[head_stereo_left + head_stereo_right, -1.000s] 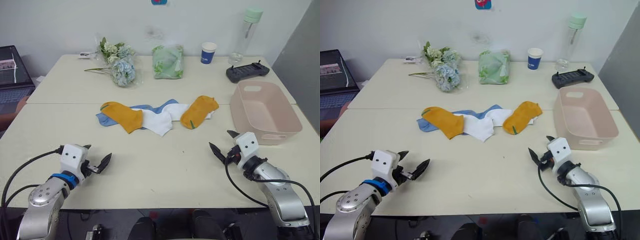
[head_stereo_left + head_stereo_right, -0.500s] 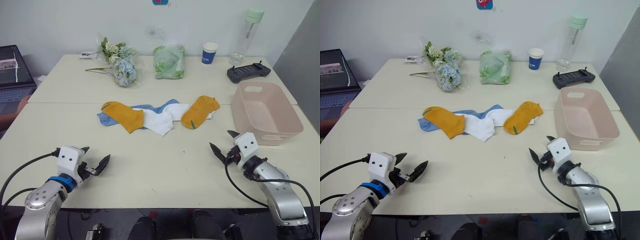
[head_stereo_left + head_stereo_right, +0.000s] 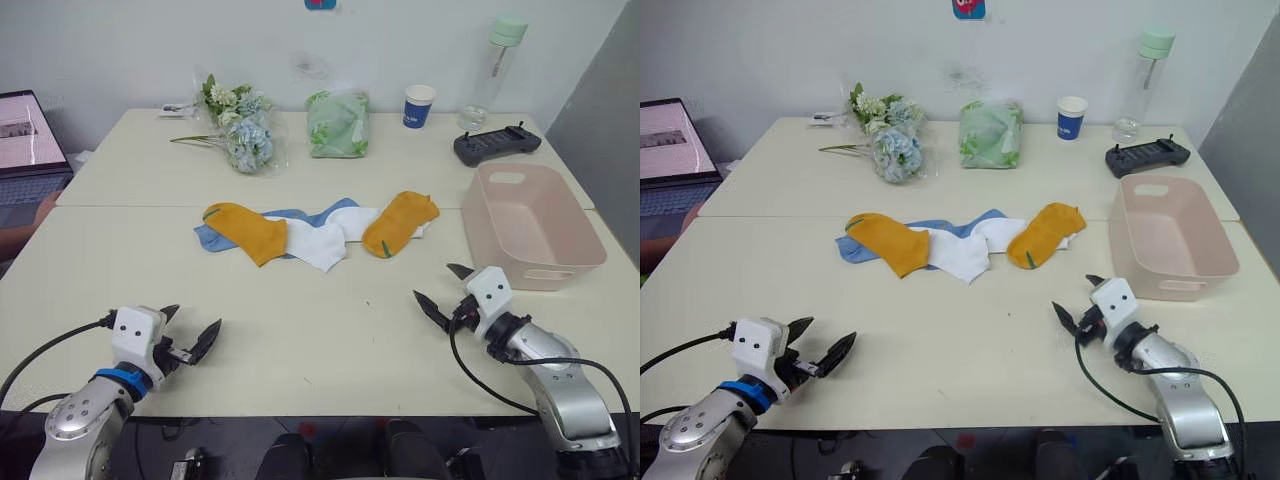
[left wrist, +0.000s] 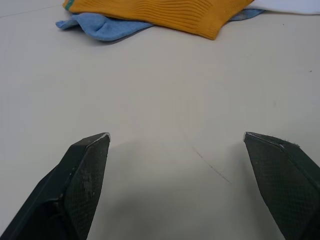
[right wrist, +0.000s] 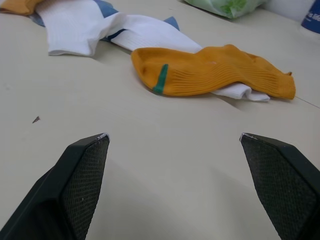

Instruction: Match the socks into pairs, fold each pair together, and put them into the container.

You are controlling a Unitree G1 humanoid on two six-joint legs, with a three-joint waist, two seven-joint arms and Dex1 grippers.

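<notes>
Soft knit socks [image 3: 318, 229] lie overlapped at the frame's centre, left of the empty pink basin [image 3: 530, 222]; limp and light, each looks best pinched at a free cuff edge, and both the left gripper [image 3: 186, 337] and right gripper [image 3: 440, 289] are spread and empty.

Socks [image 3: 318, 231] lying overlapped mid-table [image 3: 320, 350]; container [image 3: 530, 225] sitting to their right; cup [image 3: 419, 106], bottle [image 3: 495, 70] standing behind.
</notes>
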